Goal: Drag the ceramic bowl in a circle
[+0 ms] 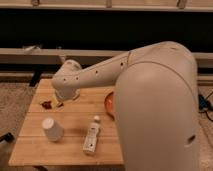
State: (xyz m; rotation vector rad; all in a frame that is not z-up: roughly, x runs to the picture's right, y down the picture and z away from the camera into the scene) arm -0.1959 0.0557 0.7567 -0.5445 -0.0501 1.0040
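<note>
Setting up to drag the round, glossy orange-red ceramic bowl (109,103) in a circle.
The pincer (62,99) hangs spread and empty over the far-left part of the pale wooden slatted surface (30,150), well apart from the bowl, which sits toward the right, half hidden behind the robot's arm. A good approach would be to hook one finger inside the rim, press lightly, and sweep a slow, tight loop clear of the white upside-down cup (51,129) and the pale bottle lying on its side (91,135).
</note>
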